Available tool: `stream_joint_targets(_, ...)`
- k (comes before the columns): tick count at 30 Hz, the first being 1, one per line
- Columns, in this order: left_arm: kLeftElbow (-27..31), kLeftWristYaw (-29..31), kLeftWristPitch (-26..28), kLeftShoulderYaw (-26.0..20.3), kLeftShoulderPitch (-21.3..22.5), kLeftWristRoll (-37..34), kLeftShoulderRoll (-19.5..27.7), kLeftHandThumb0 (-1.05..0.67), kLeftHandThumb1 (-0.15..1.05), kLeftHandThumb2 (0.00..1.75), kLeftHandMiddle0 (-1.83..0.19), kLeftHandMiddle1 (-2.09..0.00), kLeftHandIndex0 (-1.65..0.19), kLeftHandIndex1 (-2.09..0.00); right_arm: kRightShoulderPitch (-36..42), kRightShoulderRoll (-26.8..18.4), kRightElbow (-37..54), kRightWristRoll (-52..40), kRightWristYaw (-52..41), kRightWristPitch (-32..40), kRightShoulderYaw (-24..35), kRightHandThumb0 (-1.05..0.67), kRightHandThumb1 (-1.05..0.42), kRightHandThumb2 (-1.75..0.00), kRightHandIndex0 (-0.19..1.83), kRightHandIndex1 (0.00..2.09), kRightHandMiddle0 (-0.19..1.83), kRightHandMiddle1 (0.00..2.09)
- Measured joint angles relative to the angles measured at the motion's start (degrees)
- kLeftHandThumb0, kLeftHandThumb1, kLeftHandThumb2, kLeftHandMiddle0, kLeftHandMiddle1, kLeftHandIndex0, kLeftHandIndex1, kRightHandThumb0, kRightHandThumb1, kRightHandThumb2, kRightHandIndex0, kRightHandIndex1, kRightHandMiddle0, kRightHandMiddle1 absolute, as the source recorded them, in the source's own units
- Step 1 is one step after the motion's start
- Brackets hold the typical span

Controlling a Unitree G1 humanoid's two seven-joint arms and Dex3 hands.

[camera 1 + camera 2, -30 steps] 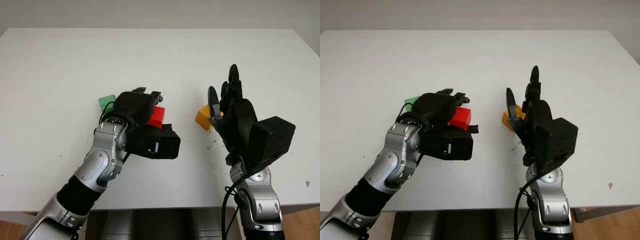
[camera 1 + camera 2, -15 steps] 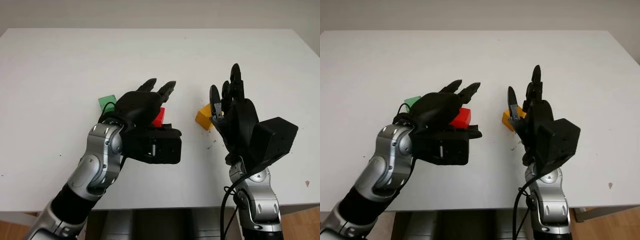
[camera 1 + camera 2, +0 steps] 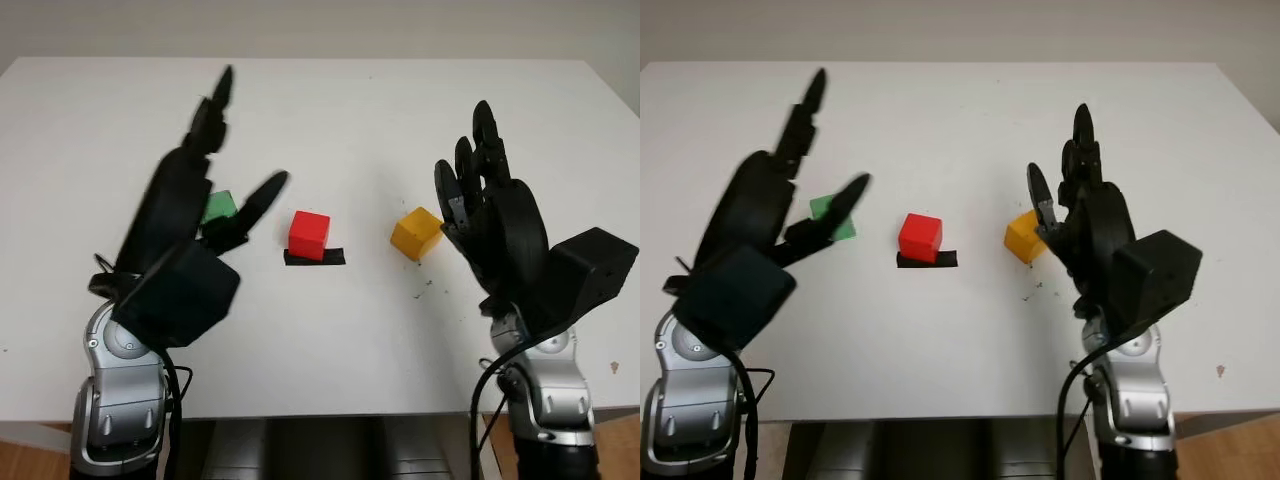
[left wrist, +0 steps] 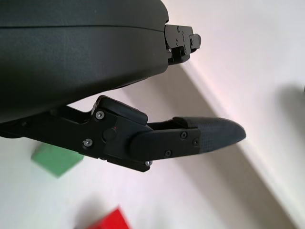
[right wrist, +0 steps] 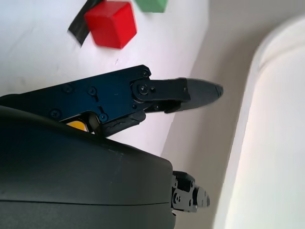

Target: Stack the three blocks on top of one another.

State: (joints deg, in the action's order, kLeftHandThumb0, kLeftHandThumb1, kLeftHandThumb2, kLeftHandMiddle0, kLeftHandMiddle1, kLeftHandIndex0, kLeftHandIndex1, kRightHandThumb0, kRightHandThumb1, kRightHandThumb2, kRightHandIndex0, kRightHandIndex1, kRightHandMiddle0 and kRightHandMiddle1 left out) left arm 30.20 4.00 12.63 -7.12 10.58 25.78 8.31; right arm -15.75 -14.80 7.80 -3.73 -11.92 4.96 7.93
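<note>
Now I see my left hand [image 3: 190, 215] raised above the table's [image 3: 320, 120] left side, palm forward, fingers stretched wide and holding nothing. My right hand [image 3: 490, 215] stands upright at the right in the same way, fingers extended and empty. Between the hands, three small cubes sit apart on the white surface. A green block [image 3: 219, 207] lies just behind my left fingers, a red block [image 3: 309, 233] sits at the centre on a strip of black tape [image 3: 315, 259], and a yellow block [image 3: 416, 231], turned at an angle, lies just beside my right hand.
</note>
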Motion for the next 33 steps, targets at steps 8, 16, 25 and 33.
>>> stream_joint_targets(8,-6.76,-2.28,-7.7,-5.61,-4.53,-12.99,-0.08,-0.65,1.05,0.58,-0.02,-0.07,-0.03,-0.1,-11.89,-14.26,-11.66,1.45,-10.92,-1.35,1.21,-0.47,-0.87,-0.03,0.2,0.16,0.22,0.13)
stream_joint_targets(16,-9.91,-2.47,-9.77,-7.0,-7.95,-17.99,0.9,-0.65,1.05,0.59,-0.05,-0.06,-0.06,-0.08,-22.59,-22.98,-26.02,7.09,-18.32,-10.25,-2.58,-0.47,-0.73,-0.04,0.35,0.14,0.43,0.12)
stream_joint_targets(25,-11.87,-2.34,-9.87,-6.58,-8.14,-19.93,1.39,-0.66,1.05,0.56,-0.03,-0.05,-0.04,-0.06,-30.06,-29.93,-33.12,21.86,-18.42,-25.72,-11.53,-0.51,-0.7,-0.04,0.44,0.11,0.52,0.1)
stream_joint_targets(33,-13.44,-2.34,-10.43,-5.86,-7.67,-20.74,1.98,-0.67,1.05,0.55,-0.01,-0.05,-0.03,-0.05,-32.11,-33.71,-32.69,32.27,-19.64,-36.21,-18.17,-0.52,-0.75,-0.06,0.44,0.08,0.49,0.06)
